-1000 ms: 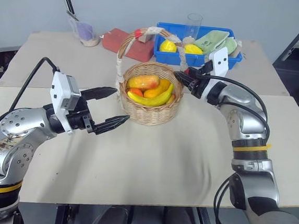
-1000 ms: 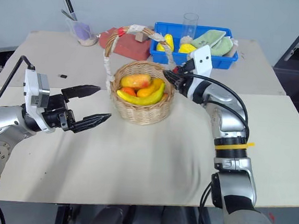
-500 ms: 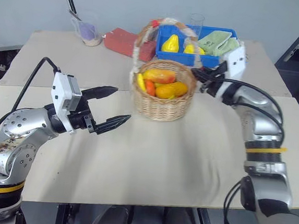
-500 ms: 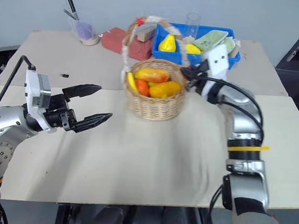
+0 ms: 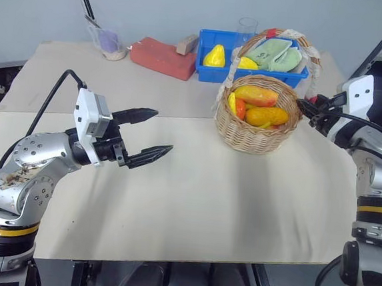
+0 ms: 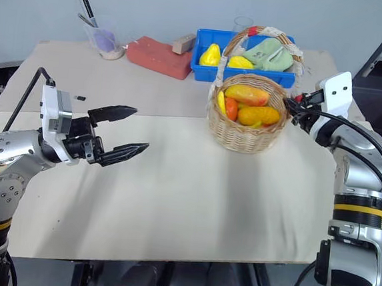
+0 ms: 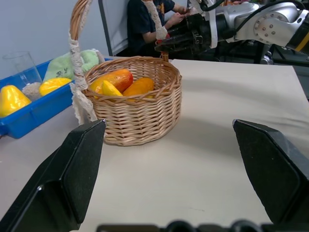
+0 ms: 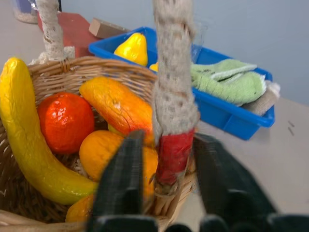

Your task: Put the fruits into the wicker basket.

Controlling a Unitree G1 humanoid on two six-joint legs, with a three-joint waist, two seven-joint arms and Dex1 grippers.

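The right gripper (image 8: 166, 193) has its fingers clamped on the red-taped foot of the wicker basket (image 5: 256, 125) handle. The basket sits right of the bench's middle, holding the banana (image 8: 29, 140) and mango (image 8: 118, 108); the mango lies roughly crosswise, the banana roughly front to back. Packing looks finished; next, let go and withdraw. The left gripper (image 5: 148, 136) hangs released.

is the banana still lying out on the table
No, the banana lies inside the wicker basket beside the mango.
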